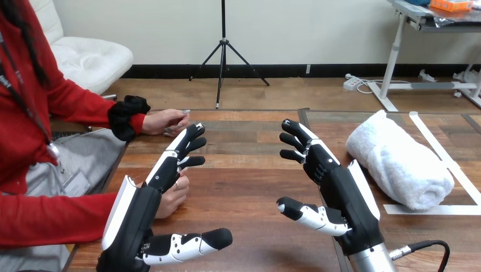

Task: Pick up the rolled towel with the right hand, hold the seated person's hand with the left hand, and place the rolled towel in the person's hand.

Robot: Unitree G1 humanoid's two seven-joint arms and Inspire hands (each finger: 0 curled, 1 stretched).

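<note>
- approach: we hold the right hand (340,192), spread and empty, to the left of the rolled towel (400,161).
- left hand (144,212), also released, hovers beside the person's hand (174,198).

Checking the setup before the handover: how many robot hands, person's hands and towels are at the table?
Robot hands: 2, the left hand and the right hand
Person's hands: 2, the farther hand and the nearer hand
Rolled towel: 1
Total: 5
</note>
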